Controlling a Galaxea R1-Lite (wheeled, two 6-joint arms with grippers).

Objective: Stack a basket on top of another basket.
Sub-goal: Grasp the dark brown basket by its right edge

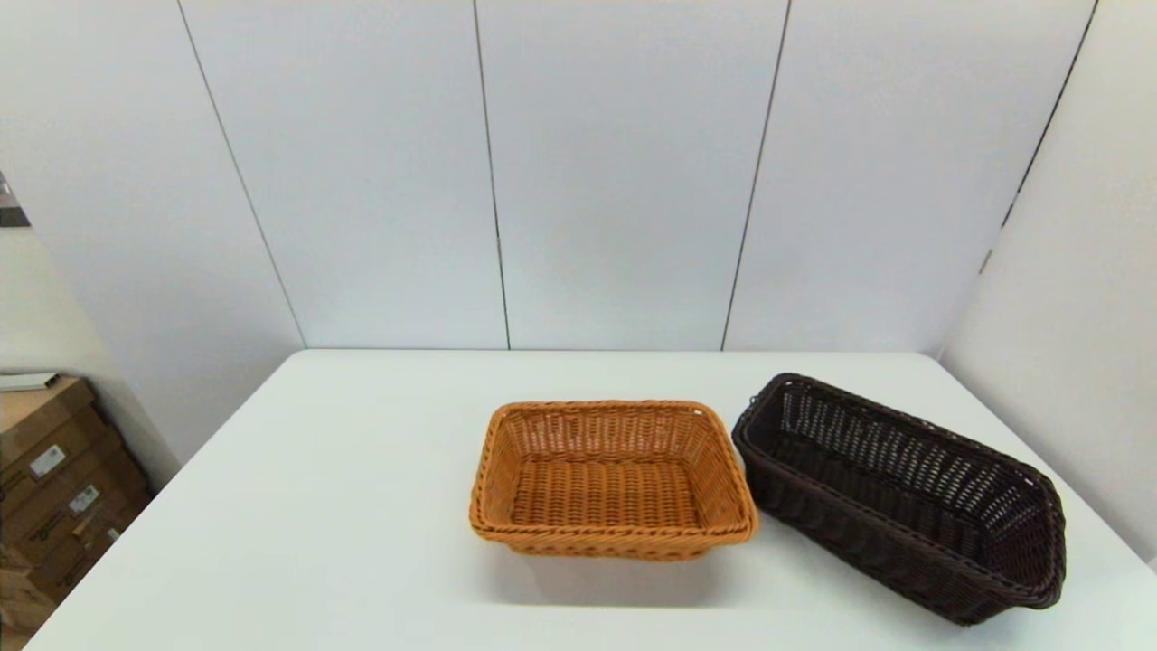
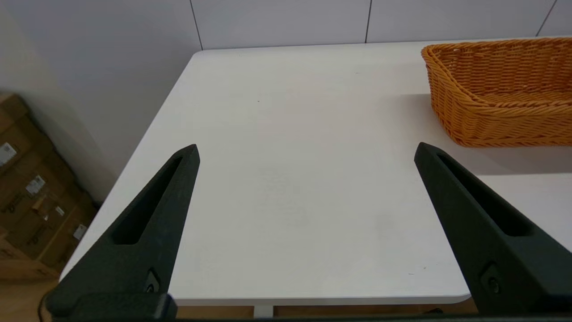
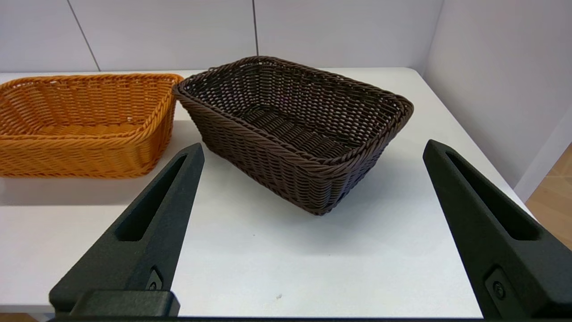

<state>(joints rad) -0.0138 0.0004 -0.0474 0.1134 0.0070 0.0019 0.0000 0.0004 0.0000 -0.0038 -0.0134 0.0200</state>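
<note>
Nothing is stacked yet: the dark brown basket [image 1: 904,493] sits on the white desk [image 1: 316,506] at lower right of the head view, just beside the orange basket [image 1: 613,479] at centre. Neither arm appears there. Only the wrist views show the left claw [image 2: 306,150] and right claw [image 3: 313,147], both spread wide and empty.

A white table [image 1: 316,506] stands against pale panelled walls [image 1: 615,172], with stacked cardboard boxes [image 1: 54,479] on its left.

Black tapered slotted fingers [image 3: 156,214], screw each.
</note>
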